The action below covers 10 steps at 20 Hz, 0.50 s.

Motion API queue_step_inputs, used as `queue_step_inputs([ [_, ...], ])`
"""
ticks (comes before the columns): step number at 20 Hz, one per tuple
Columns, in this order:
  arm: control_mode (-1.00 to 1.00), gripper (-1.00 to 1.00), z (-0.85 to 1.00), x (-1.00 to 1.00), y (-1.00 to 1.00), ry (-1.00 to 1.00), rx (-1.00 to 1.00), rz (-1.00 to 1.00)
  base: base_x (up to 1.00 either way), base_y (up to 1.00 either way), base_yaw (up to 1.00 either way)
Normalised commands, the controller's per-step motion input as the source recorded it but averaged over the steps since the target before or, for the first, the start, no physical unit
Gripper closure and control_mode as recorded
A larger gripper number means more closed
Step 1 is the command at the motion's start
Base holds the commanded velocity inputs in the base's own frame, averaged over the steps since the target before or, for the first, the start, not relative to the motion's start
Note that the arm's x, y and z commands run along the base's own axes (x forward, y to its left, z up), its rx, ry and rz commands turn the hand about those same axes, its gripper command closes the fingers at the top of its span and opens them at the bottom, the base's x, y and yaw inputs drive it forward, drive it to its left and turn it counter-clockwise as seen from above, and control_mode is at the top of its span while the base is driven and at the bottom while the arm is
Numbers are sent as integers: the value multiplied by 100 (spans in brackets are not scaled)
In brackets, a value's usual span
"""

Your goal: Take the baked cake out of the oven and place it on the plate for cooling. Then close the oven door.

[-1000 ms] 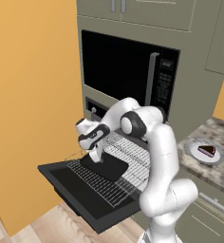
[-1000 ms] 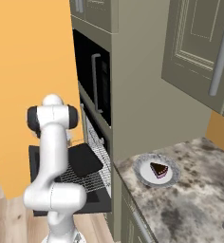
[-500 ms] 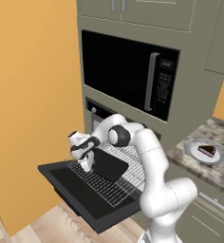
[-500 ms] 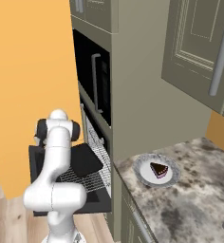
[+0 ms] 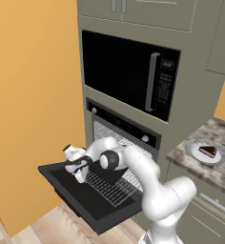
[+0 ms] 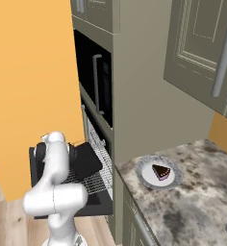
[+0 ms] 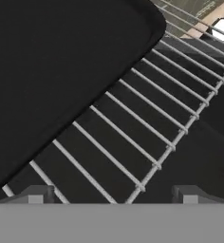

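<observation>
One cake [image 5: 208,151] is already resting on the plate [image 5: 194,144] beside the oven [image 5: 121,128], so the gripper [image 5: 79,167], fingers apart, is hovering over the open oven door [image 5: 86,200], which needs lifting shut next.

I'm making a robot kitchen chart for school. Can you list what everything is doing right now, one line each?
cake: dark slice lying on the plate
plate: on the speckled stone counter, right of the oven
oven door: folded down open
wire rack: pulled out over the door
baking tray: black, sitting on the rack
gripper: open, holding nothing, above the rack near the tray
microwave: above the oven, door shut
left to do: close the oven door
</observation>
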Motion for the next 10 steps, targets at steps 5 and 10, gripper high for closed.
queue_step_inputs([
  [5,-100,-100,-46,52,2,27,7,18,0,0,0],
  [10,-100,-100,-8,37,-31,17,9,11,0,0,0],
])
